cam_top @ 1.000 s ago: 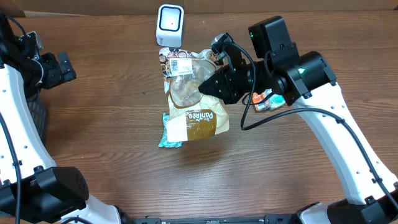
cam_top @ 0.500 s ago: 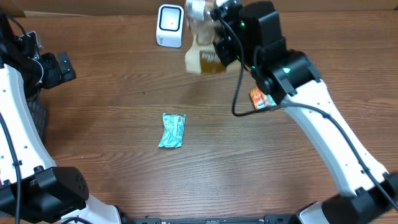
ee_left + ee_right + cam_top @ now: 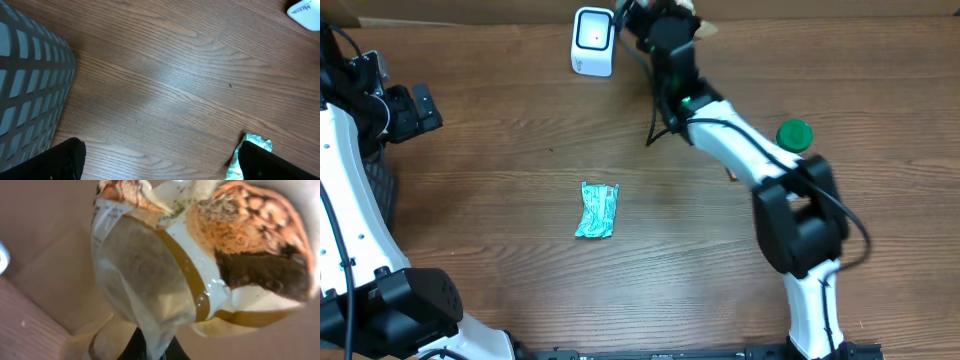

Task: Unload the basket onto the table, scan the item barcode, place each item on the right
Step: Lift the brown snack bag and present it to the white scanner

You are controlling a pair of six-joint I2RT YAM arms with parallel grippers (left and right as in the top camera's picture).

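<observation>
"Up at the far edge of the table, what has the right gripper [image 3: 150, 349] got?"

"Its jaws are pinched tight on the edge of the snack bag [image 3: 165, 280]. From the wrist camera the bag fills nearly the whole view: a clear window, a brown band across white film, and a print of something toasted at one side. Brown cardboard sits behind it."

"Can you see the barcode?"

"No. The print is too blurred to pick one out."

"Where is the bag in relation to the scanner?"

"From above, the right arm is stretched towards the back of the table, and its wrist is just to the right of the white scanner [image 3: 593, 40]. The arm hides almost all of the bag in that view, so I can't tell whether the two touch."

"What else is on the wood?"

"A teal packet [image 3: 598, 210] lies flat near the middle of the table [image 3: 500, 280], well apart from both arms. A green round thing [image 3: 794, 135] sits on the right, beside the arm."

"And the left gripper [image 3: 167, 161]?"

"It has nothing in it. Its fingers are spread wide over bare wood at the left side, with a dark mesh basket [image 3: 30, 75] close by."
</observation>
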